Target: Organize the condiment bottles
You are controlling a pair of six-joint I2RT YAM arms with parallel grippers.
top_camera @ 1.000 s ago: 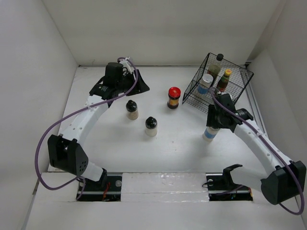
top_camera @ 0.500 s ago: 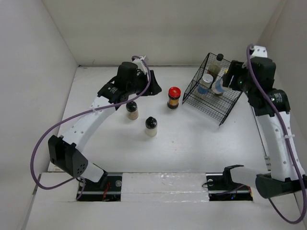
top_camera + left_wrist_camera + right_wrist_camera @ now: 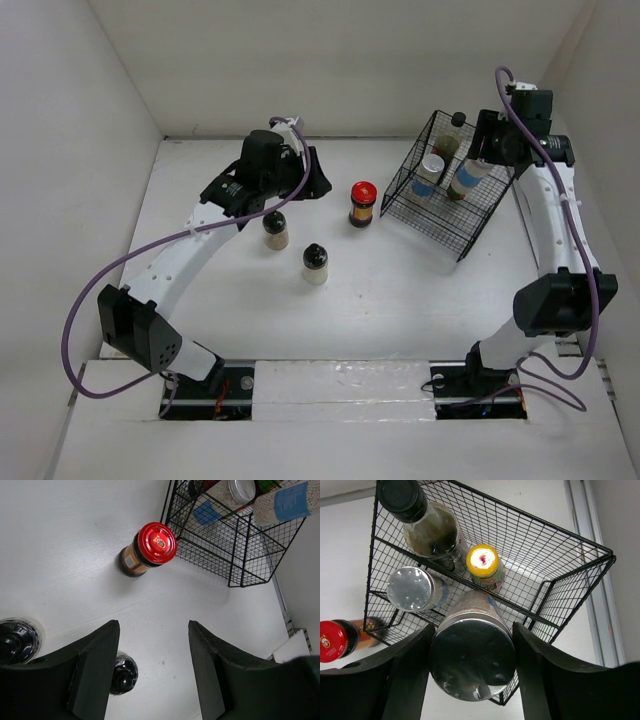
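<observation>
Black wire basket (image 3: 560, 555), shiny metal jar lid (image 3: 472, 659), glossy red lid (image 3: 157, 542), matt table (image 3: 400, 290)

A black wire basket (image 3: 447, 222) stood directly below the right gripper (image 3: 472, 655), its open top facing it, and 1 wire bar crossed its inside. From the left gripper (image 3: 152, 670) it lay ahead and to the right, well apart. The white table (image 3: 400, 290) spread beneath both. A pale rail (image 3: 577, 555) ran right of the right gripper. 3 white walls (image 3: 350, 60) rose beyond.
</observation>
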